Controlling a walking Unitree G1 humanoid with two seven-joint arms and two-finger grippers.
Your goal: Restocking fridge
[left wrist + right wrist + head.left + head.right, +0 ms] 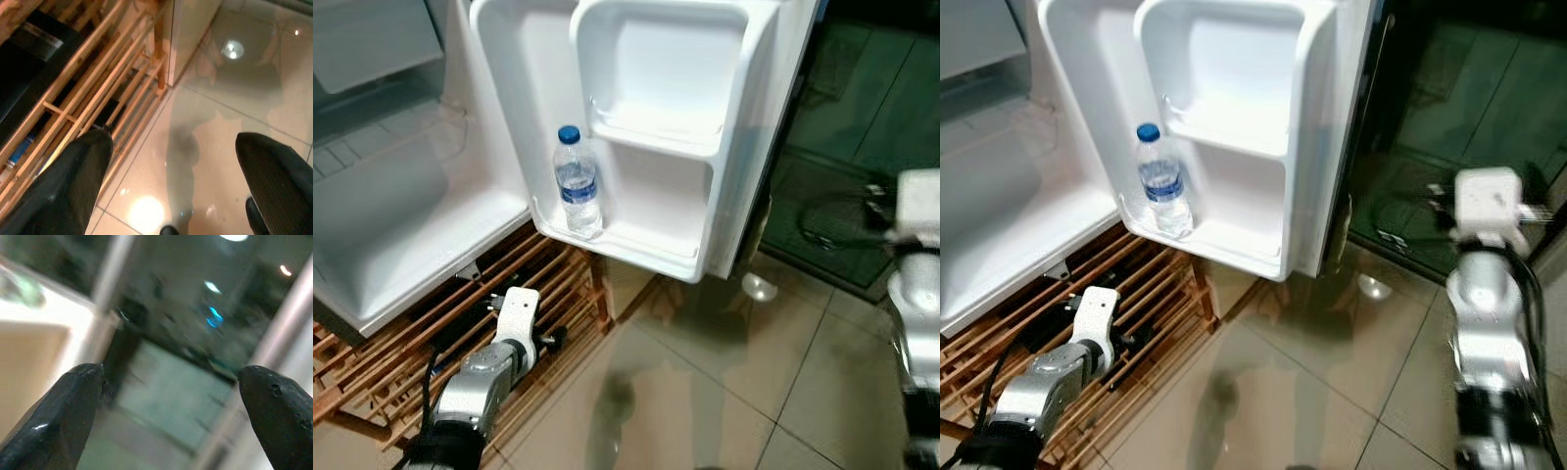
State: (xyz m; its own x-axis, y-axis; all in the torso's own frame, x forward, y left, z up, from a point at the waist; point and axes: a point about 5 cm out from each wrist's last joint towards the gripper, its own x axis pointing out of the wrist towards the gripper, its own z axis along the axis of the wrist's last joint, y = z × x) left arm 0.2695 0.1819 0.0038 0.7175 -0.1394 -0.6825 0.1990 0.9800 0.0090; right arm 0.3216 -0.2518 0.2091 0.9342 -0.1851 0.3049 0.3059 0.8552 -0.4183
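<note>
Fridge door holds one bottle; both grippers gape empty, so fetch more stock

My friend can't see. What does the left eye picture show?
A small water bottle with a blue cap stands upright on the bottom shelf of an open white fridge door. Below, the robot's left arm hangs over a wooden slatted rack beside a shiny tiled floor.

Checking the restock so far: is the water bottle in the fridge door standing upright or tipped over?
Upright. The water bottle stands on the door's bottom shelf, blue cap on top.
</note>
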